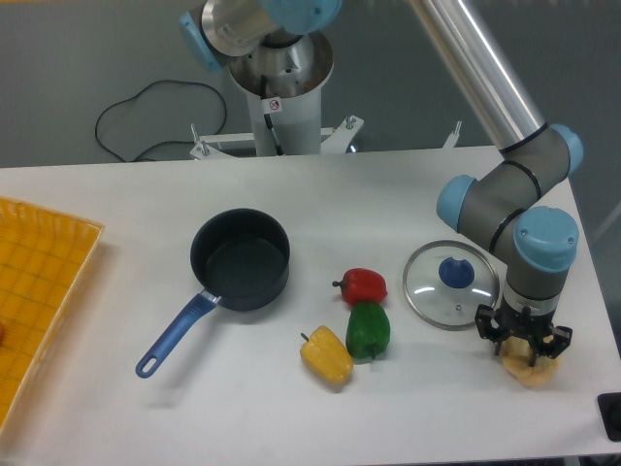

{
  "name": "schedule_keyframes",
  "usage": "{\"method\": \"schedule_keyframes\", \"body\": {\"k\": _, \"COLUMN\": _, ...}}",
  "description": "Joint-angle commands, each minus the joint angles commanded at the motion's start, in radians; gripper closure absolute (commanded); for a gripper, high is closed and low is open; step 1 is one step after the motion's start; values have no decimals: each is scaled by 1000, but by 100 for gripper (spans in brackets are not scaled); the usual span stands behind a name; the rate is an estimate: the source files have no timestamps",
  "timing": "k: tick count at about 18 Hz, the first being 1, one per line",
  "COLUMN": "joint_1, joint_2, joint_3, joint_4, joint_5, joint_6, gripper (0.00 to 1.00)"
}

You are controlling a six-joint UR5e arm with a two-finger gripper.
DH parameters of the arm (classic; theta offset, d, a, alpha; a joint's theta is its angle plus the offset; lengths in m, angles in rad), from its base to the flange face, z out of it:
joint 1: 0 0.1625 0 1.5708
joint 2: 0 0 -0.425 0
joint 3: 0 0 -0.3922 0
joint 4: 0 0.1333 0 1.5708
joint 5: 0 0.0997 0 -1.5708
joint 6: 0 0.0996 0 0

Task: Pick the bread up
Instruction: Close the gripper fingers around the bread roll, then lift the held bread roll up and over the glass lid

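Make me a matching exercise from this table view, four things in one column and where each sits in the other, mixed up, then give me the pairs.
Things:
1. bread
2. glass lid
3. saucepan
4. yellow pepper

Places:
A. left of the red pepper, blue handle toward the front
B. under the gripper, near the table's right edge
C. flat on the table, blue knob up, right of the red pepper
D. just left of the green pepper

Pairs: 1-B, 2-C, 3-A, 4-D
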Motion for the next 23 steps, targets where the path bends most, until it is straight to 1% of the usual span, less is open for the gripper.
{"method": "schedule_keyframes", "body": {"k": 2, "joint_1": 0, "joint_2": 2, "joint_3": 0, "joint_4": 0, "joint_5": 0, "joint_6": 9, "gripper": 72}}
{"method": "schedule_keyframes", "body": {"k": 3, "joint_1": 0, "joint_2": 3, "joint_3": 0, "joint_4": 0, "joint_5": 0, "joint_6": 9, "gripper": 75}}
{"method": "schedule_keyframes", "body": {"k": 9, "joint_1": 0, "joint_2": 6, "joint_3": 0, "joint_4": 0, "joint_5": 0, "joint_6": 9, "gripper": 86}}
{"method": "schedule_keyframes", "body": {"k": 11, "joint_1": 0, "joint_2": 9, "joint_3": -2, "joint_4": 0, "joint_5": 0, "joint_6": 9, "gripper": 86}}
{"method": "schedule_keyframes", "body": {"k": 15, "joint_1": 8, "joint_2": 41, "joint_3": -23, "joint_4": -2, "joint_5": -2, "joint_6": 11, "gripper": 86}}
{"method": "schedule_keyframes", "body": {"k": 17, "joint_1": 8, "joint_2": 69, "joint_3": -37, "joint_4": -6, "joint_5": 0, "joint_6": 11, "gripper": 86}}
{"method": "schedule_keyframes", "body": {"k": 23, "joint_1": 3, "joint_2": 178, "joint_3": -123, "joint_4": -17, "joint_5": 0, "joint_6": 11, "gripper": 86}}
